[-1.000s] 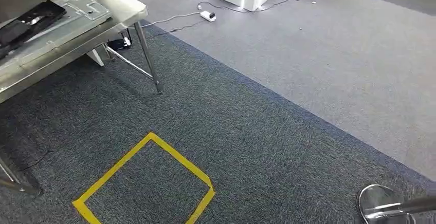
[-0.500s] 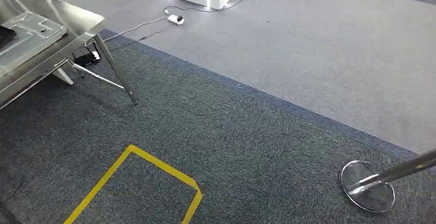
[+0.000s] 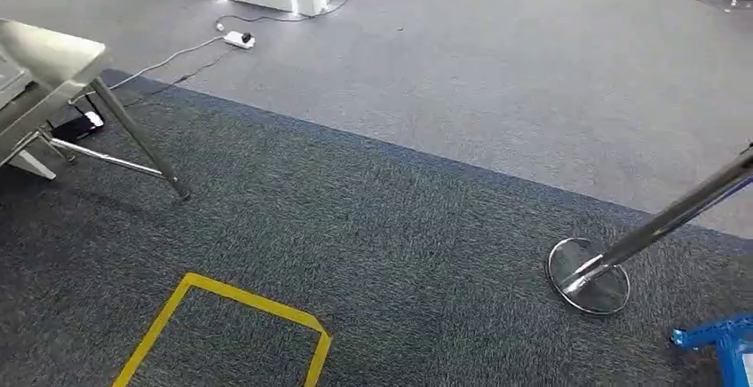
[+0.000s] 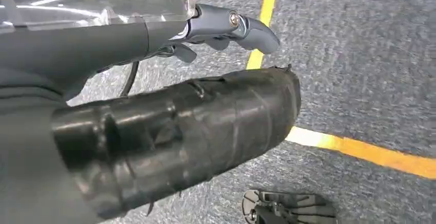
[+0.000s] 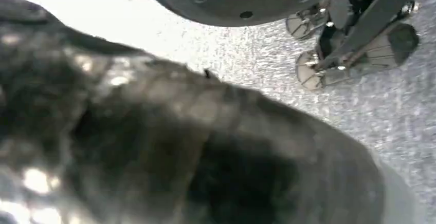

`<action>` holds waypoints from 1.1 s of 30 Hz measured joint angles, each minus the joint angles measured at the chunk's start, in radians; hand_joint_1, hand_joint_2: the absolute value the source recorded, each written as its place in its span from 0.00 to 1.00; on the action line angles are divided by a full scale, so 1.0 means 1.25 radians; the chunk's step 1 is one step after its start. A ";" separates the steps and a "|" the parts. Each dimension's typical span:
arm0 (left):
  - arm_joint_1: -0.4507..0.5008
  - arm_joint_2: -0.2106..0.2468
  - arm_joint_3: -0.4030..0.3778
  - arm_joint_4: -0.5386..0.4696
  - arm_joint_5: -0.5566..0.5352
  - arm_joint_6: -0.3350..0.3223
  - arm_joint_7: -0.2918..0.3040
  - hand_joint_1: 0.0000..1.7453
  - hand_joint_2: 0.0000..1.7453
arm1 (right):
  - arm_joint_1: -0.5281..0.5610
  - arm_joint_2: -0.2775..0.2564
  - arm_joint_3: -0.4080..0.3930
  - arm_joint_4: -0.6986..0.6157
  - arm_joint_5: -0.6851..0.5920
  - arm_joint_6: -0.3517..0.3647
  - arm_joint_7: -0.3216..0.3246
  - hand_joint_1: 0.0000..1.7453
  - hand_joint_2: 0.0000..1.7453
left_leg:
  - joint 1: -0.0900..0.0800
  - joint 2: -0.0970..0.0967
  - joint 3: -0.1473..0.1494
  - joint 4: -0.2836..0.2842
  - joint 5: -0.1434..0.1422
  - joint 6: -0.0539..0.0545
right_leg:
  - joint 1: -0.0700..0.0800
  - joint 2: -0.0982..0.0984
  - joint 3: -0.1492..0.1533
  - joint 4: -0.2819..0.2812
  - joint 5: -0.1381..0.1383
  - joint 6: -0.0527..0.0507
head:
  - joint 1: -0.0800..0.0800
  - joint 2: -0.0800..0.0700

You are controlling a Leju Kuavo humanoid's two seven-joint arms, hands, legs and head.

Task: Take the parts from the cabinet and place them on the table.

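Hanging beside the body, the left robot hand (image 4: 221, 26) shows a straight thumb; its grip, and that of the blurred right robot hand (image 5: 103, 131), I cannot tell. The counter (image 3: 40, 54) lies forward-left, nearer the left arm; where the parts are I cannot tell.

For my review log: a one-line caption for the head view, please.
Steel table corner at left, yellow floor tape ahead, chrome stanchion at right on dark carpet.
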 joint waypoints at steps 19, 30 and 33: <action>0.002 0.001 0.012 0.000 0.000 0.001 0.003 0.00 0.00 | -0.003 0.009 0.014 0.003 0.023 0.012 0.019 0.00 0.00 | 0.002 -0.110 -0.013 0.020 -0.001 -0.029 | 0.008 0.102 0.057 -0.110 0.029 -0.026 | -0.002 0.000; -0.006 0.003 0.016 0.000 0.005 -0.005 -0.016 0.00 0.00 | -0.006 0.006 0.019 0.003 0.033 0.021 0.006 0.00 0.00 | 0.000 -0.001 -0.003 0.003 0.004 0.001 | 0.000 0.008 -0.015 0.038 -0.020 -0.001 | 0.000 0.000; -0.007 0.003 0.016 0.000 0.004 -0.005 -0.014 0.00 0.00 | -0.008 0.005 0.019 0.003 0.035 0.026 0.006 0.00 0.00 | -0.007 0.022 0.004 0.009 -0.007 -0.012 | 0.014 -0.055 0.063 -0.114 0.021 -0.012 | 0.000 0.000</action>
